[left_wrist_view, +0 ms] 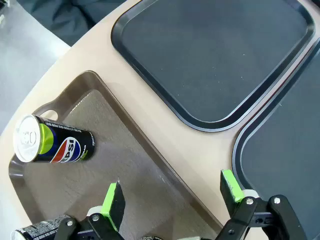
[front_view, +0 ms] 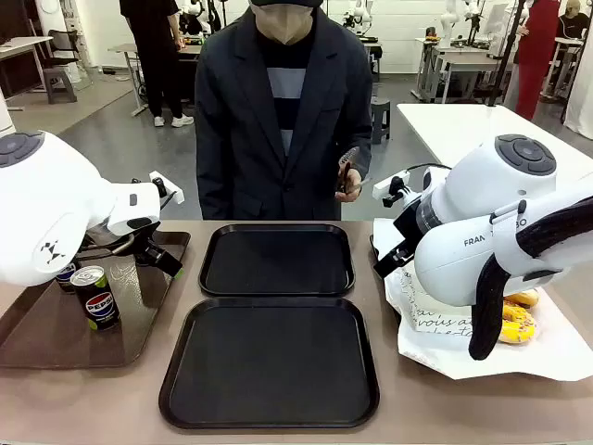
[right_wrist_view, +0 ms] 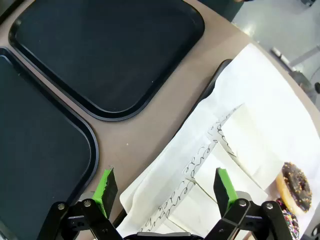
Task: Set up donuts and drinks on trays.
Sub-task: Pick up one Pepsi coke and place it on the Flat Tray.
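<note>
Grey floor (front_view: pixel 111 139), white table (front_view: pixel 463 130) right, stool (front_view: pixel 380 116) behind, bright room

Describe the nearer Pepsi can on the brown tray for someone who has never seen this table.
Find the long brown tray at the robot's left end of the table. Three black cans stand on it. The nearer Pepsi can shows its silver top and whole round logo, while a second can sits behind it, half hidden by the left arm.

The tan table (front_view: pixel 93 399) carries the far black tray (front_view: pixel 277 260) and near black tray (front_view: pixel 271 362); brown tray (front_view: pixel 46 334) left; white paper (front_view: pixel 482 357) right.
</note>
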You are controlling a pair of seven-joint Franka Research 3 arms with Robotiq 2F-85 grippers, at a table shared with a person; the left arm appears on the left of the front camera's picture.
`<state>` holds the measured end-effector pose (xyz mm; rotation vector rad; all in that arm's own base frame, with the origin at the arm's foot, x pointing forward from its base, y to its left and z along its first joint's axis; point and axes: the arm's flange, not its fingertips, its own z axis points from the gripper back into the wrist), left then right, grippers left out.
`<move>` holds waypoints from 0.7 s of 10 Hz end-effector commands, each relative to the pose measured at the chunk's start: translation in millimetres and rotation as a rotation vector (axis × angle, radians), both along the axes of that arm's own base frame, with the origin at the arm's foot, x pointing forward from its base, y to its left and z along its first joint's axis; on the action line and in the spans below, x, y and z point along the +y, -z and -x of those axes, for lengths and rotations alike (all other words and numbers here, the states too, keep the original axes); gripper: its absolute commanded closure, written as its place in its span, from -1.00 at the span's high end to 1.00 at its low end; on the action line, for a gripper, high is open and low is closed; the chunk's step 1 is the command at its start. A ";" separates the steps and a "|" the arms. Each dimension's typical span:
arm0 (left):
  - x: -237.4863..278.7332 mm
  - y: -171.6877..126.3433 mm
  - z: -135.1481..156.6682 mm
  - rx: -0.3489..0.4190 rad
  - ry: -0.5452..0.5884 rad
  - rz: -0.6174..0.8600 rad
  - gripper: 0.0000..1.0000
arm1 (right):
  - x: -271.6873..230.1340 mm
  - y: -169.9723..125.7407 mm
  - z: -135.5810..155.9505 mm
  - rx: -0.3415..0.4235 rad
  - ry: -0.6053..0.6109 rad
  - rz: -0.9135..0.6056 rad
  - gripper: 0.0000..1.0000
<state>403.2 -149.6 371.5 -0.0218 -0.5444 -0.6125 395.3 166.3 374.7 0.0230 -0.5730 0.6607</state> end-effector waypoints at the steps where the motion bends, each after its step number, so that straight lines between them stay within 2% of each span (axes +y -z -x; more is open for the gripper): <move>1: 0.0 0.0 0.0 0.000 0.000 0.000 1.00 | 0.0 0.0 0.0 0.000 0.000 0.000 1.00; 7: 0.0 0.0 0.0 0.000 0.000 0.000 1.00 | 0.0 0.0 0.0 0.000 0.000 0.000 1.00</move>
